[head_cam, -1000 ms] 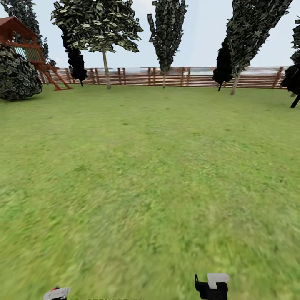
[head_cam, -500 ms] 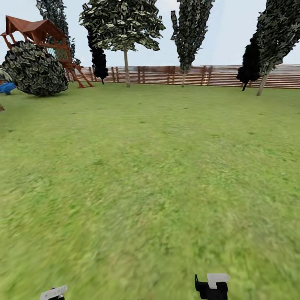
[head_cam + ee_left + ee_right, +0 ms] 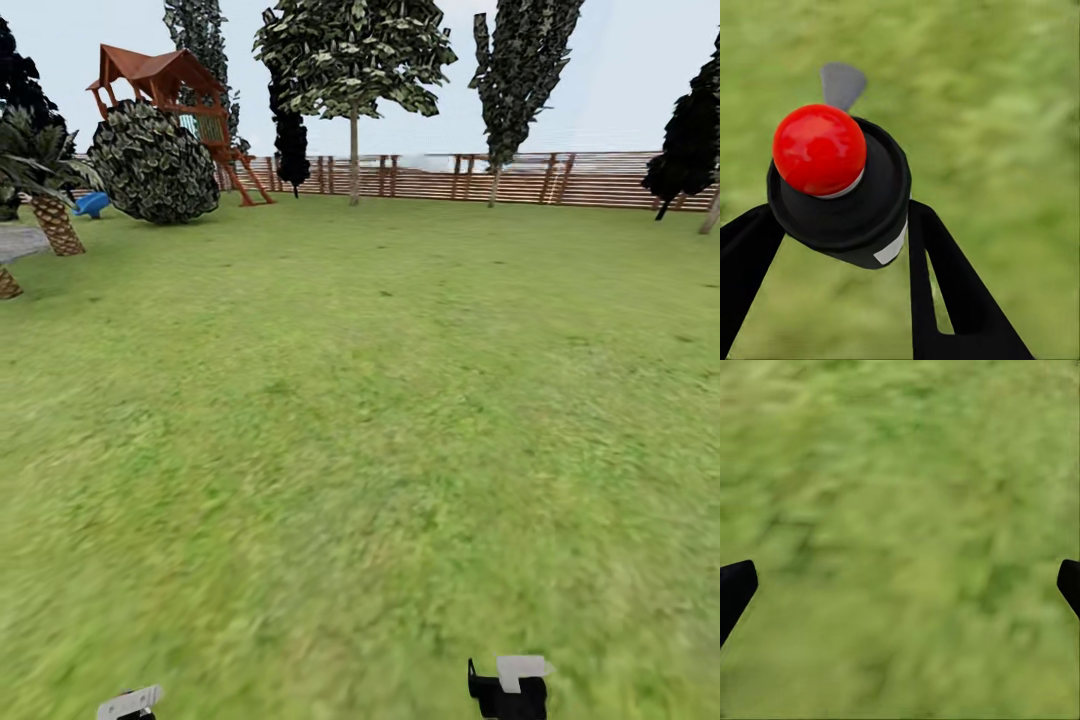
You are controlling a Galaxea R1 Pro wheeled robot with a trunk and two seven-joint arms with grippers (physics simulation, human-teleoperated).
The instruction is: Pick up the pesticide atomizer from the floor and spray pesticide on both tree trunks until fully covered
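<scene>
The head view is panning leftward across the garden lawn, so the whole scene is sliding toward the right of the picture rather than the things themselves moving. The red-roofed play tower, the round bush and the broad-crowned tree are shifting rightward along the fence. A palm plant and a blue object are coming into sight at the left edge, while the leaning tree at the far right is slipping out of the picture.

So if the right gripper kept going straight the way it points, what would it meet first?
Most likely the lawn. In the right wrist view the right gripper has open fingers with only blurred grass between them. How far off the grass lies is unclear.
</scene>
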